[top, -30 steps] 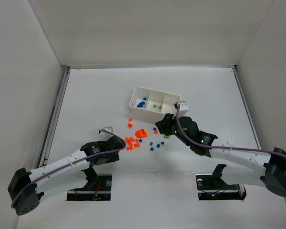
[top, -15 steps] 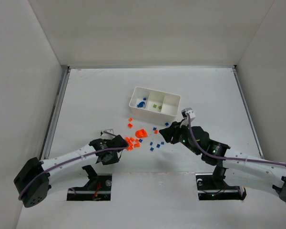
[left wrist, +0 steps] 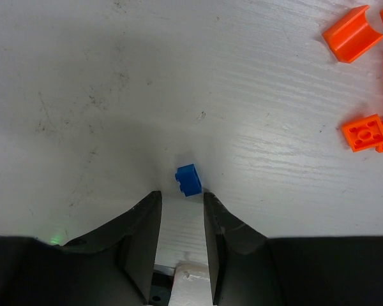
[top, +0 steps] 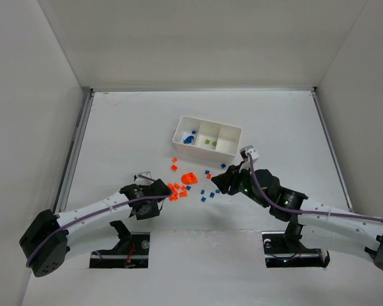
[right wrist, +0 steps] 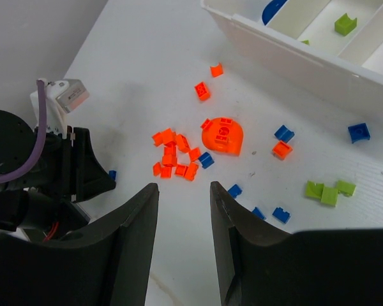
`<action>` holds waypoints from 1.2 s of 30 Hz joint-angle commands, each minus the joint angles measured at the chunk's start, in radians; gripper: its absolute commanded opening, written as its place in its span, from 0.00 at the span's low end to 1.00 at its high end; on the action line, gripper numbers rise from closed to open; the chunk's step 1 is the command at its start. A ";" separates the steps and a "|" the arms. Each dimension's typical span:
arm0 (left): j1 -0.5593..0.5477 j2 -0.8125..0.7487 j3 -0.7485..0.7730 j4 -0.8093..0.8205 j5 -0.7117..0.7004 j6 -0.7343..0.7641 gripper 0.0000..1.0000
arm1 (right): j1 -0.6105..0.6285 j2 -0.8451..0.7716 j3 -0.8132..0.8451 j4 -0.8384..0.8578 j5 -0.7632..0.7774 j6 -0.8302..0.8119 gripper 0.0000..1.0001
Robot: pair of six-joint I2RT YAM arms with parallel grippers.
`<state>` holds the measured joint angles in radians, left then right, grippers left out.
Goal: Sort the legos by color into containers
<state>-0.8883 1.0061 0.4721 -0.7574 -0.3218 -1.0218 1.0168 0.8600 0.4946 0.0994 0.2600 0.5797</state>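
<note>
The white tray (top: 184, 120) has a larger blue piece (right wrist: 272, 9) in its left compartment and green bricks (right wrist: 345, 24) in the middle one. A cluster of orange bricks (top: 177, 190), a larger orange piece (top: 188, 178) and scattered blue bricks (top: 207, 193) lie on the table in front of it. My left gripper (left wrist: 180, 199) is open and low on the table, with one small blue brick (left wrist: 189, 180) just ahead of its right fingertip, left of the orange cluster. My right gripper (right wrist: 184, 188) is open and empty, above the table near the blue bricks.
Two orange bricks (top: 174, 164) lie apart between the cluster and the tray. Three lime green bricks (right wrist: 329, 191) lie right of the blue ones. White walls enclose the table on three sides. The two arms face each other across the pile.
My right gripper has drawn back from the tray toward the near side and now hovers over the bricks. My left gripper has stayed beside the orange cluster.
</note>
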 commanded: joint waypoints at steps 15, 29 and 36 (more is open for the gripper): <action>-0.012 -0.060 -0.024 -0.214 -0.322 -0.910 0.29 | 0.042 0.050 0.033 0.082 -0.034 -0.009 0.43; 0.004 0.060 -0.006 -0.106 -0.372 -0.914 0.24 | 0.048 -0.016 0.007 0.077 -0.044 -0.015 0.43; -0.010 0.074 -0.001 -0.094 -0.364 -0.906 0.12 | 0.047 -0.019 -0.004 0.080 -0.048 -0.014 0.43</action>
<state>-0.8898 1.0592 0.4854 -0.6888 -0.3790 -1.0309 1.0554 0.8570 0.4942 0.1242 0.2241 0.5793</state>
